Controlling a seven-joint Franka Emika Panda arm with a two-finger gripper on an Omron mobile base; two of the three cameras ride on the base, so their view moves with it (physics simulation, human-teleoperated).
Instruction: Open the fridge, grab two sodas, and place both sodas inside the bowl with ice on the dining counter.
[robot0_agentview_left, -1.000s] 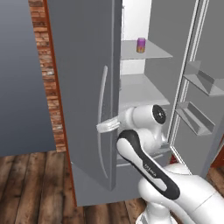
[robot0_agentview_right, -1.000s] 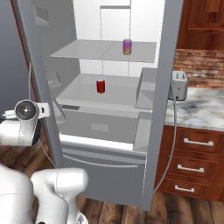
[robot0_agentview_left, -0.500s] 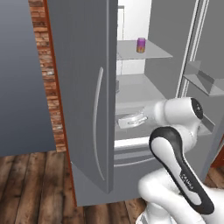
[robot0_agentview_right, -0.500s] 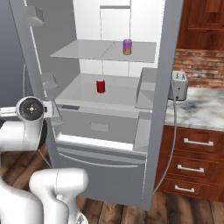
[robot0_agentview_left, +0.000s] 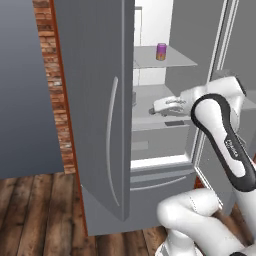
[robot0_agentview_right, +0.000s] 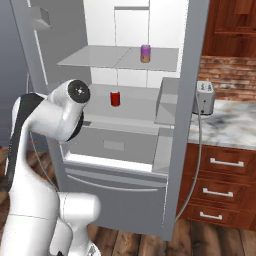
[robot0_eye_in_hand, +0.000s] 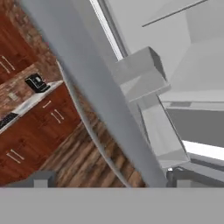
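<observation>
The fridge (robot0_agentview_left: 95, 100) stands with both doors swung open, showing a white interior. The purple soda (robot0_agentview_left: 161, 51) (robot0_agentview_right: 145, 53) stands on the upper shelf. The red soda (robot0_agentview_right: 115, 98) stands on the shelf below it. My gripper (robot0_agentview_left: 159, 106) hovers in front of the opening at the middle shelf's height, below and in front of the purple can. In the hand view its fingertips (robot0_eye_in_hand: 41, 179) stand wide apart, so my gripper (robot0_eye_in_hand: 113, 179) is open and holds nothing. The bowl and the dining counter are out of view.
The left door's curved handle (robot0_agentview_left: 112, 140) is close on my arm's left. The left door's bins (robot0_eye_in_hand: 140, 74) are near the hand. A toaster (robot0_agentview_right: 205, 97) sits on a marble counter (robot0_agentview_right: 235, 125) over wood drawers (robot0_agentview_right: 220, 192). A brick wall (robot0_agentview_left: 55, 100) flanks the fridge.
My gripper let go of the left door's handle and opened wide. The arm swung right, from the door to in front of the fridge opening.
</observation>
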